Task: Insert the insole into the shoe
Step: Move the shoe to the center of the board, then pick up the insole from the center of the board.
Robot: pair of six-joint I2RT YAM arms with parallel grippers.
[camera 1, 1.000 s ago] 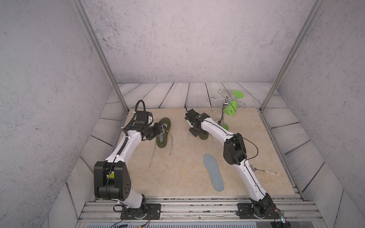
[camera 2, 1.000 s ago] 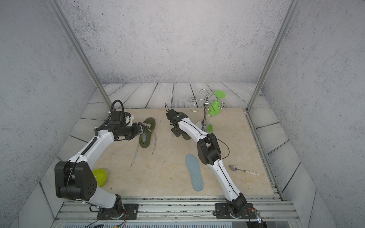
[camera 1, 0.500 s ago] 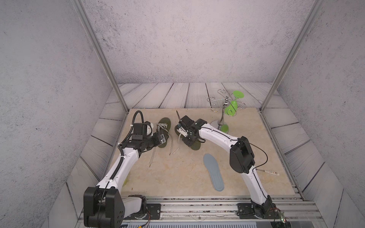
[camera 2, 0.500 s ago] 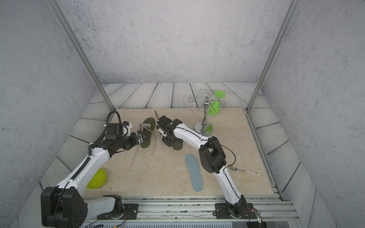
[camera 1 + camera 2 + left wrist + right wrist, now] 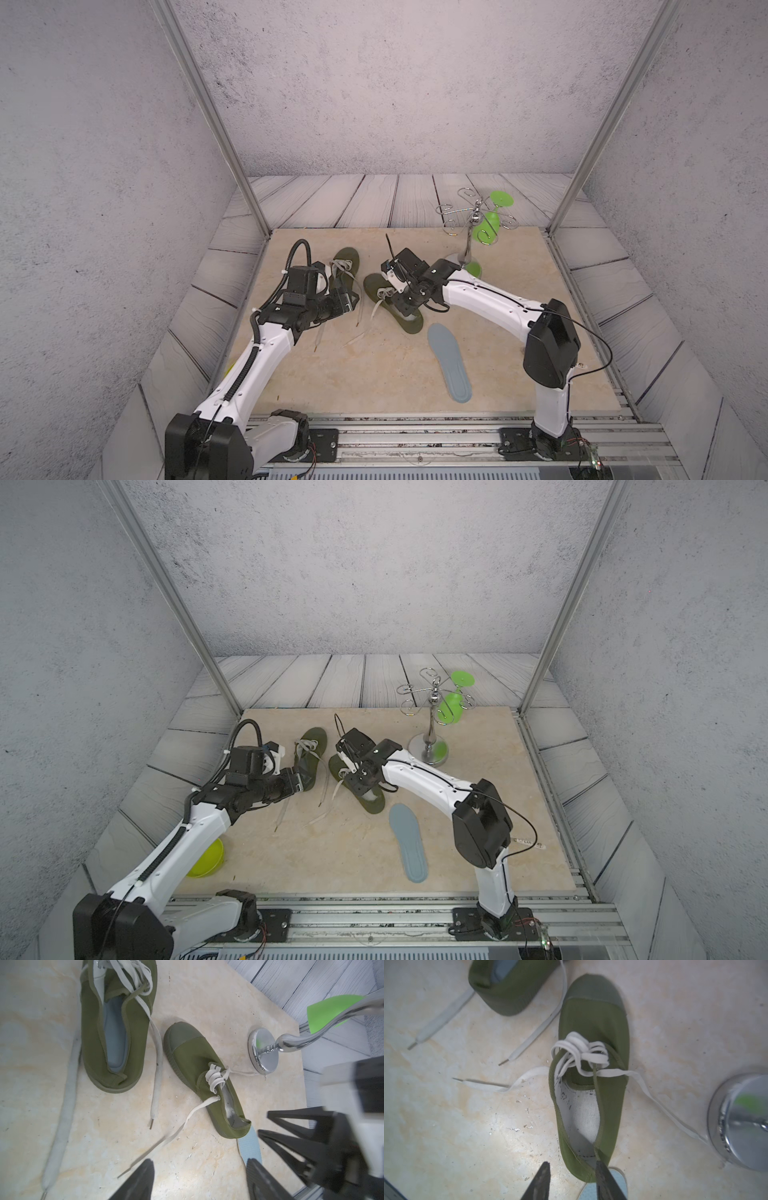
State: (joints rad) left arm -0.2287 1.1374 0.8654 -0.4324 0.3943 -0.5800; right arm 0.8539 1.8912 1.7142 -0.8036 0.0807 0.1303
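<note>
As I stand at the front rail, I see 2 olive shoes on the tabletop (image 5: 374, 374). The other shoe (image 5: 349, 259), on the left side, has a fitted insole (image 5: 115, 1028) inside. The empty shoe (image 5: 376, 289) lies nearer the middle, its white lining open to view and its toe toward the back wall. The loose insole (image 5: 451, 359) lies flat, with its far end just beside that shoe's heel, and it runs toward the rail.

The right gripper (image 5: 572, 1165) hangs over the heel of the empty shoe with the jaws parted only a little. 1 jaw overlaps the heel rim, and nothing is clamped between them as far as I can tell. The left gripper (image 5: 200, 1161) hovers well above the table near the other shoe, jaws wide, holding nothing.

In my judgement the step in hand is to fetch the insole. It is thin and flat on the stone, so a gripper should come down at 1 end, catch the edge and tilt it up before lifting. I cannot tell for sure which end is the toe, and this must be settled first, because the toe end goes in first, under the laces (image 5: 581, 1053). The free gripper would do well to hold the heel rim, so that the shoe does not slide toward the metal stand (image 5: 473, 232). The loose lace ends could catch a jaw.
</note>
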